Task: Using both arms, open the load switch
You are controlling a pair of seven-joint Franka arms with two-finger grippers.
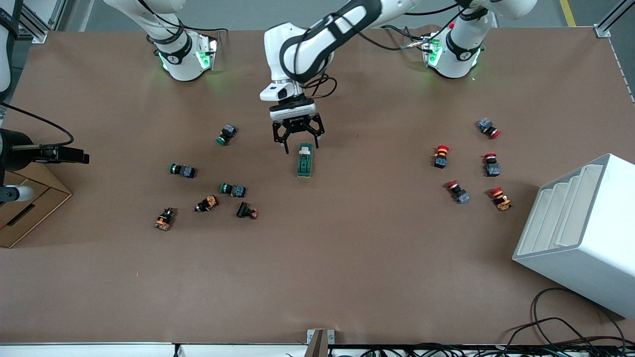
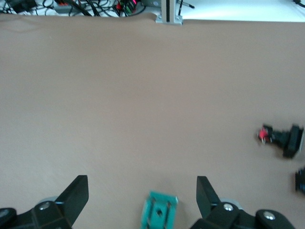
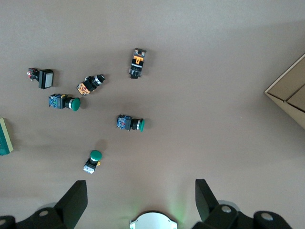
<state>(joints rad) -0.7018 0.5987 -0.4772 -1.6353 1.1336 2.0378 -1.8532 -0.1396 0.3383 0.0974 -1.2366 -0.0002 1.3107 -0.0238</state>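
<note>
The load switch (image 1: 304, 160), a dark-green block with a white lever piece at its end toward the robots' bases, lies flat in the middle of the table. My left gripper (image 1: 301, 147) hangs open well above that lever end, its fingers to either side and not touching. In the left wrist view the switch (image 2: 159, 214) sits low between the open fingers of the left gripper (image 2: 142, 183). My right gripper (image 3: 140, 187) is open and empty, held high over the table near its own base (image 3: 152, 220), and shows at the left edge of the front view. The switch's edge (image 3: 5, 136) shows in the right wrist view.
Several green-capped and black push buttons (image 1: 233, 189) lie toward the right arm's end. Several red-capped buttons (image 1: 440, 155) lie toward the left arm's end. A white slotted rack (image 1: 580, 233) stands near them, and a cardboard box (image 1: 27, 206) sits at the table's edge.
</note>
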